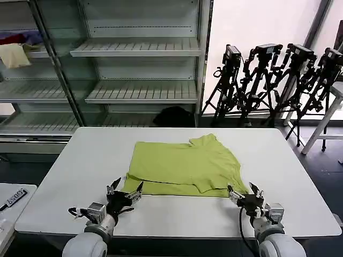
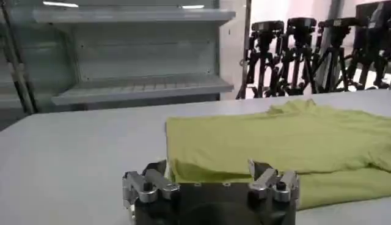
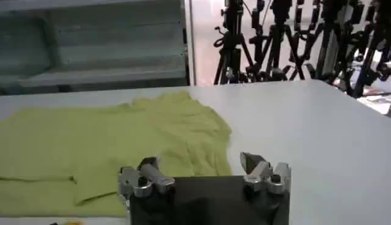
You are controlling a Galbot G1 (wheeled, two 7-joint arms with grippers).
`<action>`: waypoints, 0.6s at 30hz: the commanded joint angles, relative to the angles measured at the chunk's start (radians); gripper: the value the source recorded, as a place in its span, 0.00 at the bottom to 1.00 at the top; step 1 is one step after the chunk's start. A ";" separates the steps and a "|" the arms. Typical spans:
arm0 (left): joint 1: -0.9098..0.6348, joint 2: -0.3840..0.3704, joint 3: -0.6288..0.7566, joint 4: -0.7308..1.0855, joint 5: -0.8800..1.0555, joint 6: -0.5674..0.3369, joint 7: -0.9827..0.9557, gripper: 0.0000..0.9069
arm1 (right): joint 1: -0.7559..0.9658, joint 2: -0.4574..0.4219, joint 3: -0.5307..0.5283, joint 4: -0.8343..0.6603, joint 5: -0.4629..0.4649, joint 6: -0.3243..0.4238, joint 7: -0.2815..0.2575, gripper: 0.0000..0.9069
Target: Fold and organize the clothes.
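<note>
The lime yellow-green T-shirt (image 1: 185, 165) lies partly folded in the middle of the white table (image 1: 69, 176), plain side up, with a sleeve flap turned over near its front right corner. My left gripper (image 1: 124, 191) hovers open at the shirt's front left corner, and in the left wrist view the shirt (image 2: 275, 147) sits just beyond that gripper (image 2: 208, 174), whose jaws stand wide apart. My right gripper (image 1: 242, 191) is open at the front right corner. The right wrist view shows the shirt's (image 3: 110, 147) edge just past that gripper (image 3: 198, 168). Neither holds cloth.
Grey shelving (image 1: 139, 48) stands behind the table, with cream, red and purple garments (image 1: 16, 48) on an upper left shelf. Black tripods (image 1: 273, 80) cluster at the back right. A second white table (image 1: 10, 201) with a small device lies at the left.
</note>
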 commanded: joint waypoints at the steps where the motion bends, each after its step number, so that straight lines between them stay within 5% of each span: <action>1: 0.006 0.001 -0.002 0.001 0.016 0.004 0.000 1.00 | -0.035 -0.005 0.013 -0.002 0.002 -0.001 -0.006 1.00; 18: 0.015 0.018 0.000 -0.017 0.044 0.082 -0.004 1.00 | -0.042 -0.015 0.001 -0.007 -0.007 -0.004 0.039 1.00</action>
